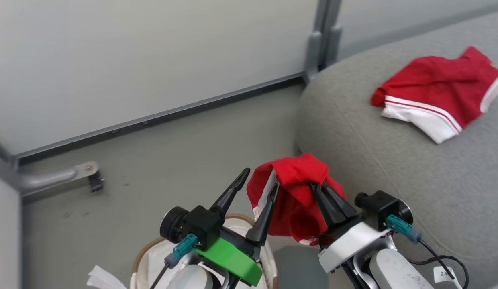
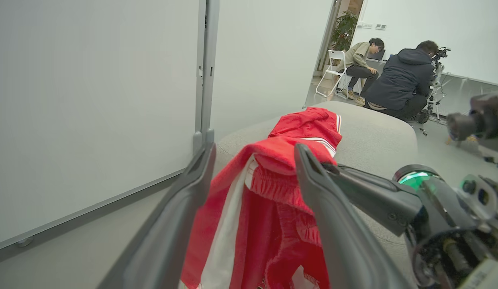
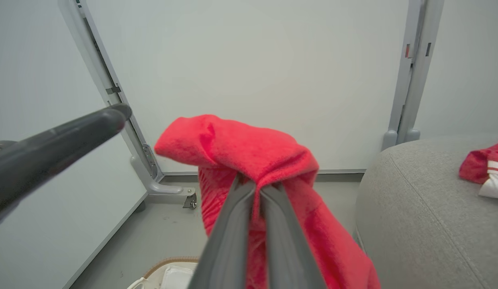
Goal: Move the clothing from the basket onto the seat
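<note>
Right hand (image 1: 319, 188): clamped on the red garment (image 1: 297, 172), which hung above the basket (image 1: 146, 251).
Left hand (image 1: 262, 176): spread wide beside it, gripping nothing.
Sofa (image 1: 373, 160): lay just right of the garment, nearer the right hand; a second garment (image 1: 433, 92) rested there.

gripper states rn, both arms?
Left gripper: open, gripping nothing.
Right gripper: shut on the red garment.

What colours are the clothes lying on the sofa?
The clothing is red with a white, red-striped edge; clearest in the head view.
</note>
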`<state>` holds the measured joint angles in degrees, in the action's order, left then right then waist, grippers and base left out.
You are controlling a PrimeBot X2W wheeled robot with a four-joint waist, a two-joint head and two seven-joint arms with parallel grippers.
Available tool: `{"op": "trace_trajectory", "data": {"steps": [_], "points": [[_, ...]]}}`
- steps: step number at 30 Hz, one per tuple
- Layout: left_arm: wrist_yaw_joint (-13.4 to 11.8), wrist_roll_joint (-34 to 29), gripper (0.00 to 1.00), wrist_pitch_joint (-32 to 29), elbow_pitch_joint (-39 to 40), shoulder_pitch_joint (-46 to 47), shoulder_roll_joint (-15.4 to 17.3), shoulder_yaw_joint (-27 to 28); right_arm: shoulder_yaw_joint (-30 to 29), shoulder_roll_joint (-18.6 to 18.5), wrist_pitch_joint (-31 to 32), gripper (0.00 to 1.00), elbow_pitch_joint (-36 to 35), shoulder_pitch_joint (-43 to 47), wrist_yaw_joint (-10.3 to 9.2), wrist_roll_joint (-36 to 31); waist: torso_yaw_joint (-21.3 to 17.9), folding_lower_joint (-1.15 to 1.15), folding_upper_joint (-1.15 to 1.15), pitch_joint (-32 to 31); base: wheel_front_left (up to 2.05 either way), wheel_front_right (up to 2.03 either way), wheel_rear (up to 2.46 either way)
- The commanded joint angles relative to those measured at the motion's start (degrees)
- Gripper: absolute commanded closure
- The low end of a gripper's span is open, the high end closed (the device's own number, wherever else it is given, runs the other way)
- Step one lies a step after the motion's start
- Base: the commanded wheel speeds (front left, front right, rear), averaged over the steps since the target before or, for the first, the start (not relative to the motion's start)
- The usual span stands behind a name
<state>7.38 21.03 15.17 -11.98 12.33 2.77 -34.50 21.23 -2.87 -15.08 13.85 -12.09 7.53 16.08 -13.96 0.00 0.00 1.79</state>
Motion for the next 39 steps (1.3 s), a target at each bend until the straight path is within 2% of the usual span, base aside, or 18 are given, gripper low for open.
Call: {"op": "trace_trajectory", "data": {"steps": [1, 5, 11, 14, 17, 21, 28, 30, 36, 39], "points": [[0.2, -0.4, 0.00, 0.0, -0.3, 0.0, 0.2, 0.4, -0.4, -0.1, -0.1, 1.00, -0.5, 0.8, -0.08, -0.2, -10.4, 0.00, 0.00, 1.9, 0.00, 0.00, 0.00], [0.2, -0.8, 0.00, 0.0, -0.8, 0.5, 0.2, 0.7, -1.4, -0.1, -0.1, 1.00, -0.9, 1.0, -0.08, 0.3, -15.7, 0.00, 0.00, 2.9, 0.00, 0.00, 0.00], [0.2, 0.0, 0.00, -0.1, -2.2, 3.2, 0.3, -1.9, -6.3, 0.0, -0.1, 1.00, -2.7, 1.7, -0.07, -0.9, -17.1, 0.00, 0.00, 5.1, 0.00, 0.00, 0.00], [0.2, 0.1, 0.00, -0.1, -2.9, 4.2, 0.3, -2.3, -7.5, -1.2, -0.1, 1.00, -3.4, 0.2, -0.08, -1.1, -17.3, 0.00, 0.00, 6.1, 0.00, 0.00, 0.00], [0.2, 0.0, 0.00, 0.0, -3.6, 4.4, 0.3, -2.6, -7.7, -3.9, -0.1, 1.00, -3.3, -2.5, -0.08, -1.3, -17.3, 0.00, 0.00, 6.8, 0.00, 0.00, 0.00], [0.2, -1.0, 0.00, 0.0, -4.3, 4.8, 0.3, -1.9, -6.7, -9.3, -0.1, 1.00, -2.9, -8.6, -0.08, -2.1, -17.3, 0.00, 0.00, 8.4, 0.00, 0.00, 0.00], [0.2, -2.8, 0.00, 0.0, -4.6, 5.2, 1.7, -0.1, -4.9, -19.3, -0.1, 1.00, 0.6, -25.3, -0.08, -1.4, -17.3, 0.00, 0.00, 12.5, 0.00, 0.00, 0.00], [0.2, -3.4, 0.00, -0.1, -4.6, 5.7, 1.8, -0.1, -5.4, -22.3, -0.1, 1.00, 2.5, -29.8, -0.08, -1.7, -16.1, 0.00, 0.00, 14.2, 0.00, 0.00, 0.00], [0.2, -4.2, 0.00, 0.0, -4.9, 7.8, 3.4, -1.1, -8.3, -28.1, -0.1, 1.00, 8.9, -40.5, -0.08, -2.9, -12.2, 0.00, 0.00, 19.1, 0.00, 0.00, 0.00], [0.2, -4.5, 0.00, 0.0, -4.9, 9.0, 4.2, -1.2, -10.9, -29.1, -0.1, 1.00, 12.2, -43.6, -0.08, -4.6, -10.3, 0.00, 0.00, 21.4, 0.00, 0.00, 0.00]]}}
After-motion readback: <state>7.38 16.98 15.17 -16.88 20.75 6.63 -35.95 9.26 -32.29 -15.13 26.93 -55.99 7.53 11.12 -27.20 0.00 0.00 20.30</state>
